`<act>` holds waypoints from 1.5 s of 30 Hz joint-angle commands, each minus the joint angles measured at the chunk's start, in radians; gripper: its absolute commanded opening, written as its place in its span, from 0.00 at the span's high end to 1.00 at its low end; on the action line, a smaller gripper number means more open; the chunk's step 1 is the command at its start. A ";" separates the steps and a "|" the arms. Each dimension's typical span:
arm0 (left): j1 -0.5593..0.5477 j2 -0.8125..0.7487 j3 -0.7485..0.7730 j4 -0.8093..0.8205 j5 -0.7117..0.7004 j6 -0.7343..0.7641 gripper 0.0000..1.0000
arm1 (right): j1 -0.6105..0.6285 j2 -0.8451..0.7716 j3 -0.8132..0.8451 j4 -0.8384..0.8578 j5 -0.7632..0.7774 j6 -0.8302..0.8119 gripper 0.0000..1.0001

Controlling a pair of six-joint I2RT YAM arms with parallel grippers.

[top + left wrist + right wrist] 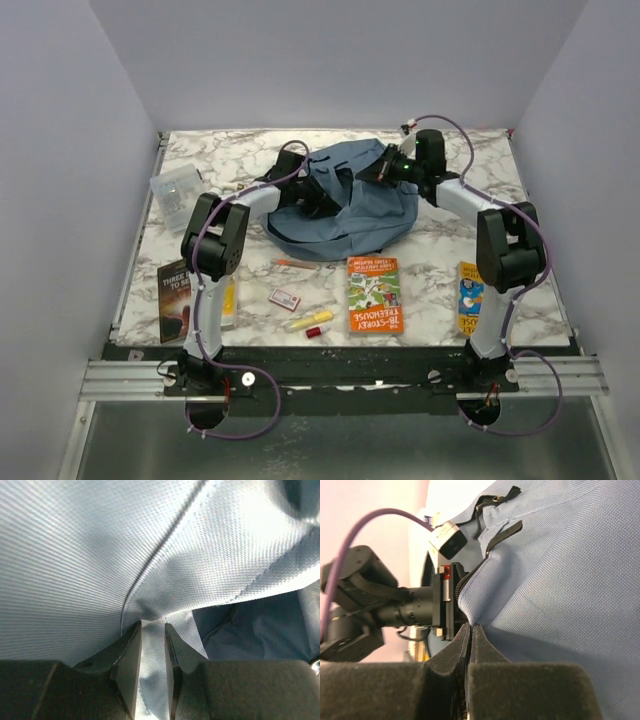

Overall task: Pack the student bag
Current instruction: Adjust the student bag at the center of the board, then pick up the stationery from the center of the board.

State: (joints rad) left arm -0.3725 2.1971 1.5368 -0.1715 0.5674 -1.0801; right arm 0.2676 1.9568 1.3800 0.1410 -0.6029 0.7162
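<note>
The backpack (350, 205) slumps at the far middle of the table (430, 270), its long side running left to right between the two arms. The left gripper (150, 647) is part open at its cloth near the middle, not yet pinching it; the right gripper (470, 632) — fingers pressed tight together — seems to nip the fabric by the zip on the far right. The opening probably lies between the two grippers, so drawing them apart looks like the need once both hold cloth.

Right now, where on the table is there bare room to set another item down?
The table is bare between the orange book and the yellow-blue book, and at the back between the clear box and the student bag. The front left is crowded: dark book, pen, highlighter.
</note>
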 commanded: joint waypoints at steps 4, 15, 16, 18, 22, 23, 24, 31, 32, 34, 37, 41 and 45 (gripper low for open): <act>0.012 -0.027 0.034 0.019 -0.028 0.011 0.69 | -0.075 0.037 0.024 0.221 -0.307 0.201 0.99; 0.042 -0.404 -0.138 -0.091 -0.038 0.245 0.13 | -0.083 0.076 0.089 0.021 -0.233 0.024 0.99; 0.047 -0.449 -0.183 -0.103 -0.050 0.266 0.11 | -0.084 0.078 0.097 0.013 -0.229 0.016 0.99; 0.055 -0.549 -0.284 -0.116 -0.073 0.294 0.09 | -0.085 0.078 0.110 -0.006 -0.224 0.001 0.99; 0.061 -0.752 -0.513 -0.146 -0.129 0.288 0.08 | -0.085 0.073 0.113 -0.032 -0.190 -0.039 0.99; 0.061 -0.804 -0.571 -0.165 -0.153 0.273 0.10 | -0.087 0.074 0.118 -0.045 -0.185 -0.050 0.99; 0.061 -0.851 -0.619 -0.191 -0.179 0.263 0.11 | -0.087 0.071 0.125 -0.058 -0.184 -0.058 0.99; 0.061 -1.042 -0.810 -0.414 -0.416 0.076 0.20 | -0.087 0.007 0.093 -0.108 -0.108 -0.127 0.99; 0.061 -1.053 -0.828 -0.421 -0.438 0.040 0.23 | -0.087 0.005 0.094 -0.113 -0.107 -0.131 0.99; 0.061 -1.063 -0.848 -0.428 -0.502 -0.043 0.34 | -0.086 0.003 0.103 -0.118 -0.111 -0.135 0.99; 0.060 -1.024 -0.819 -0.459 -0.556 -0.110 0.41 | -0.085 0.001 0.105 -0.121 -0.110 -0.139 0.99; 0.061 -0.907 -0.729 -0.524 -0.593 -0.125 0.40 | -0.085 -0.011 0.087 -0.121 -0.102 -0.146 0.99; 0.061 -0.811 -0.716 -0.555 -0.569 -0.225 0.40 | -0.085 -0.024 0.084 -0.119 -0.103 -0.146 0.99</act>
State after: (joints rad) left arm -0.3126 1.3144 0.7963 -0.6460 0.0364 -1.1790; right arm 0.1841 1.9953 1.4677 0.0231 -0.7235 0.5888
